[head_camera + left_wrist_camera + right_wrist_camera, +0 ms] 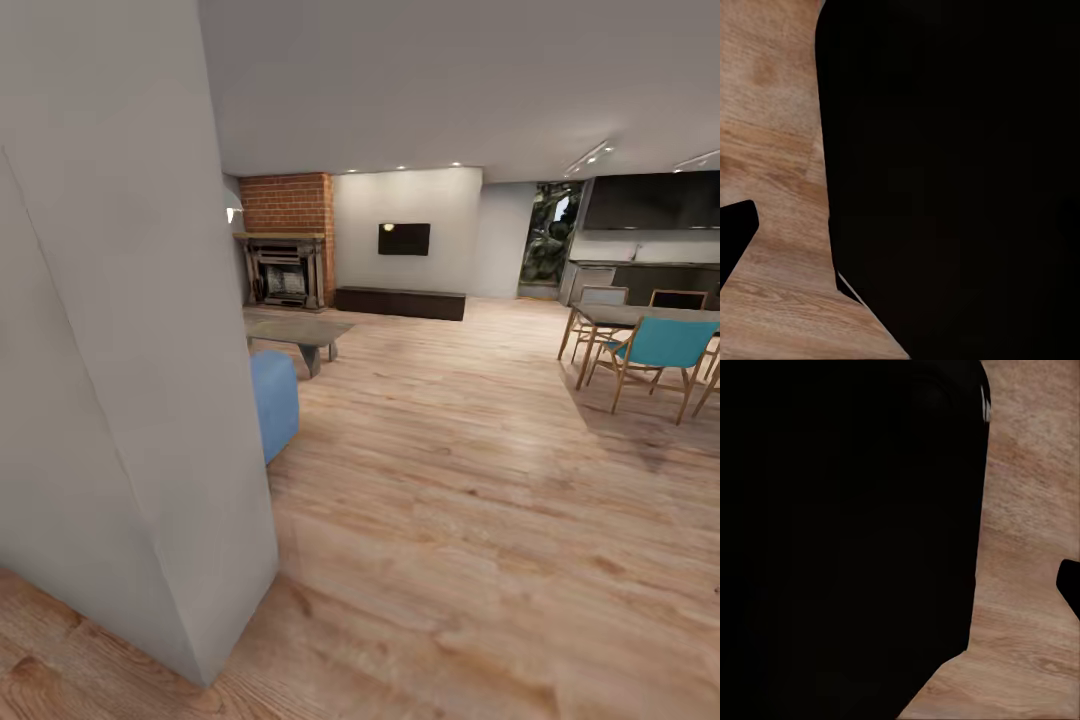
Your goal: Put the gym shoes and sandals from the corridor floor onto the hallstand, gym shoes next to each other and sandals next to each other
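The robot is travelling beside a grey wall corner [200,500] over the wood floor [450,560], risking clipping it; shoes' whereabouts and both grippers' states cannot be told.

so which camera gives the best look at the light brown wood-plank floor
The head view: the light brown wood-plank floor stretches past a grey wall corner toward a brick fireplace and a turquoise chair. Both wrist views show strips of the same planks beside large black shapes.
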Robot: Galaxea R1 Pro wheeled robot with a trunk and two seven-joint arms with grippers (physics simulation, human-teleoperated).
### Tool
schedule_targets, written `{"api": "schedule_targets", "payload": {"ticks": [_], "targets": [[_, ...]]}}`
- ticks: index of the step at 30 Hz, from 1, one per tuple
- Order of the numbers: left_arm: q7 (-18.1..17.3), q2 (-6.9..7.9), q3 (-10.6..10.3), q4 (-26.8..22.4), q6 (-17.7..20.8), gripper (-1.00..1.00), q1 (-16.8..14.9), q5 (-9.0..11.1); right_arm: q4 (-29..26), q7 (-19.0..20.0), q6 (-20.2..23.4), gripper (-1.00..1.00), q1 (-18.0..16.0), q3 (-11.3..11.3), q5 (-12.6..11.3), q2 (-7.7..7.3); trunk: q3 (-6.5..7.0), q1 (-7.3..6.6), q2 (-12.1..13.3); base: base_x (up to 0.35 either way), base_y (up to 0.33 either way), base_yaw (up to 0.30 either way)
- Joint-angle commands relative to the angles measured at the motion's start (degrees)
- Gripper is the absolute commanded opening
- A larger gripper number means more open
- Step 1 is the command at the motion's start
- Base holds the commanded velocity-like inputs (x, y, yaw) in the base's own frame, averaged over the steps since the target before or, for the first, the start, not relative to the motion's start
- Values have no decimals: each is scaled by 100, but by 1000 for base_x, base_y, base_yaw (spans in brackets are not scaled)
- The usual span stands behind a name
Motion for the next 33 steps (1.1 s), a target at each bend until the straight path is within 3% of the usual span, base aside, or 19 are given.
{"api": "schedule_targets", "payload": {"ticks": [1, 11, 17, 33], "targets": [[-33, 17, 25, -33, -33, 100, -34, 33, -33, -26, -33, 100, -34, -6, -4, -15, -3, 0, -2, 0, 0, 0], [0, -28, 6, 129, 140, 100, 43, -33, -231, -26, 34, 100, -171, 3, 4, 139, -3, 0, -2, 0, 0, 0], [16, 9, -24, 216, 125, 100, 54, -51, -212, -16, 51, 100, -193, 11, 18, 128, -3, 0, -2, 0, 0, 0], [89, 501, 8, -302, -365, 100, 7, -17, -645, -34, 43, 100, -203, -1, 25, -313, -3, 0, -2, 0, 0, 0]]}}
